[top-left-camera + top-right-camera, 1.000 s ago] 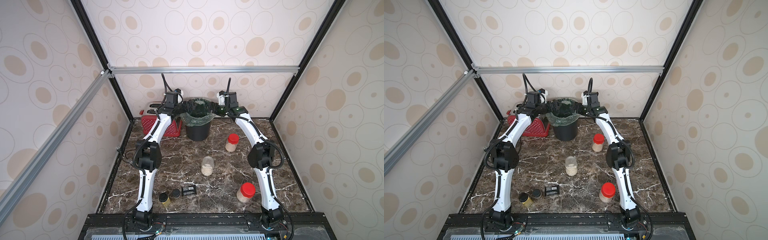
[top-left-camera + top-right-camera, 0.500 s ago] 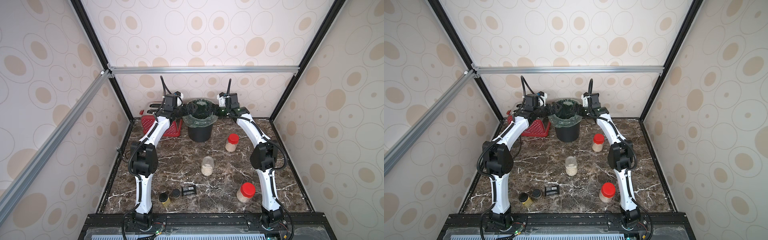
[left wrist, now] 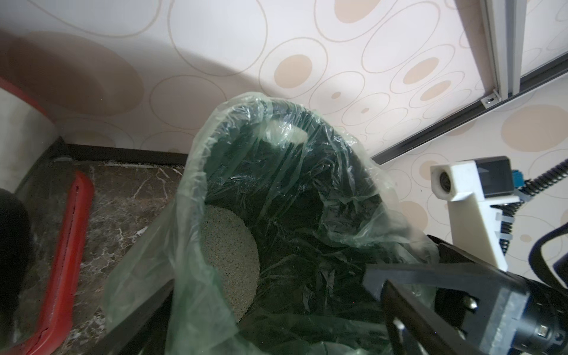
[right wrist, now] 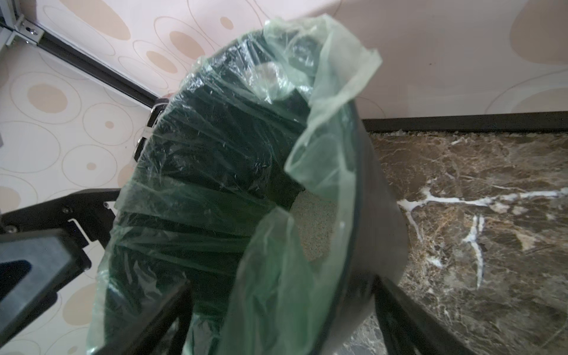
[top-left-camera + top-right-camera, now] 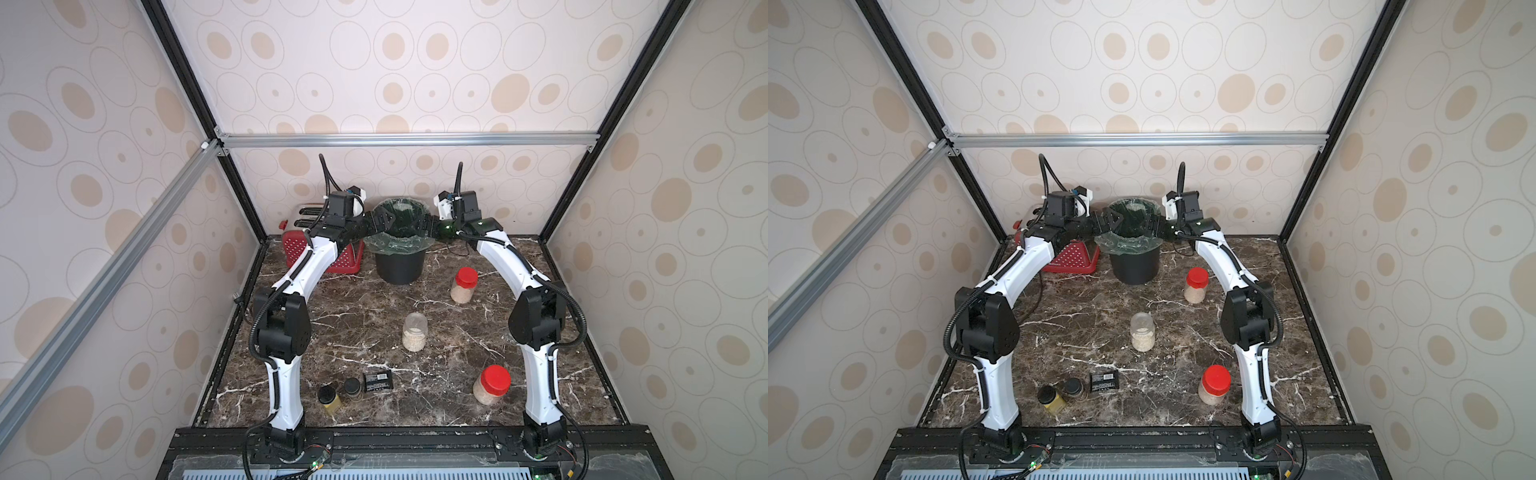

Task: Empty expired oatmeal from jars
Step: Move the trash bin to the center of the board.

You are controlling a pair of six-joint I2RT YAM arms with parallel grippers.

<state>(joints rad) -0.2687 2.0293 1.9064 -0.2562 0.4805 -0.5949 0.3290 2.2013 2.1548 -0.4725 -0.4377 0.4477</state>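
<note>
While the left gripper (image 5: 380, 220) and right gripper (image 5: 424, 226) flank the bin (image 5: 400, 266), the jars (image 5: 414, 332) stand apart on the bench (image 5: 353, 307).
Both gape wide at the rim, holding nothing; oatmeal (image 3: 229, 255) lies heaped in the green liner (image 3: 196, 172); the lidless jar (image 5: 1143, 332) stands mid-bench, part-filled; two red-lidded jars (image 5: 464, 284) (image 5: 491, 384) stand to its right, near the right arm (image 5: 536, 316).
</note>
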